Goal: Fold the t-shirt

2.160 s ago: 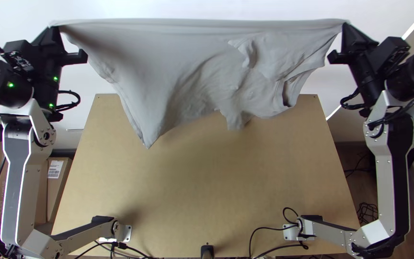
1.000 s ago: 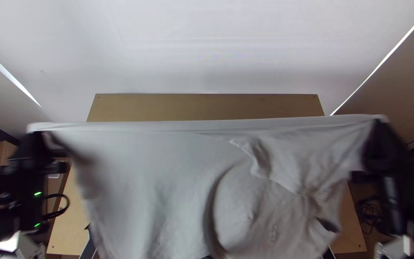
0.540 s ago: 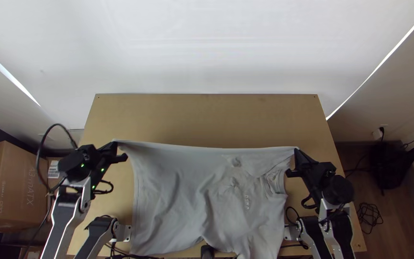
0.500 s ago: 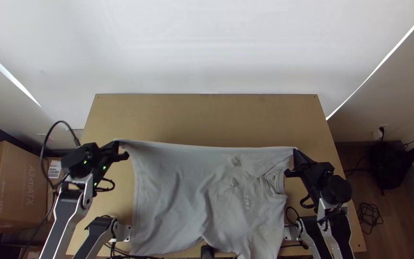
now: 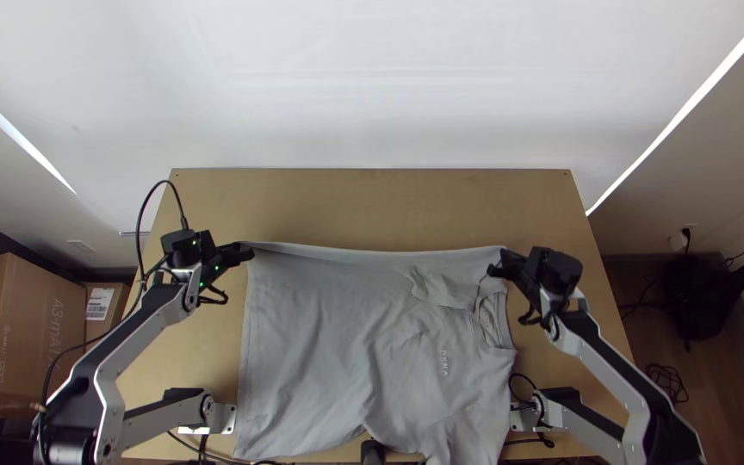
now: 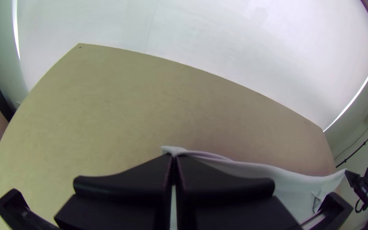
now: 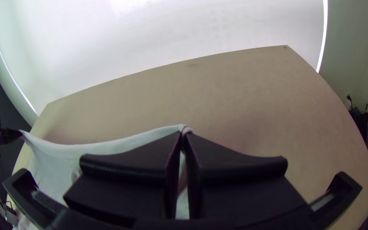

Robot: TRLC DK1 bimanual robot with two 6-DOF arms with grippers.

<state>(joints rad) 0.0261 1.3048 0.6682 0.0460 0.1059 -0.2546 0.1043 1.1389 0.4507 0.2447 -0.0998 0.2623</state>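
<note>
Item: one light-grey cloth t-shirt (image 5: 329, 344), lower centre of the top view; I have its upper edge (image 5: 372, 257) pinched in the left black wide-fingered gripper (image 5: 245, 251) and right black wide-fingered gripper (image 5: 496, 265). Risks: uneven lowering could skew that edge; the bunched patch (image 5: 437, 288), centre right, could set as creases. Unclear: layers beneath; lowest cloth, cut off

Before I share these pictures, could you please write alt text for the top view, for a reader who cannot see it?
A wrinkled grey T-shirt is spread over the near part of a light wooden table, its far edge drawn between the left gripper and the right gripper, each pinching a corner. Its neckline lies toward the right arm.
</note>
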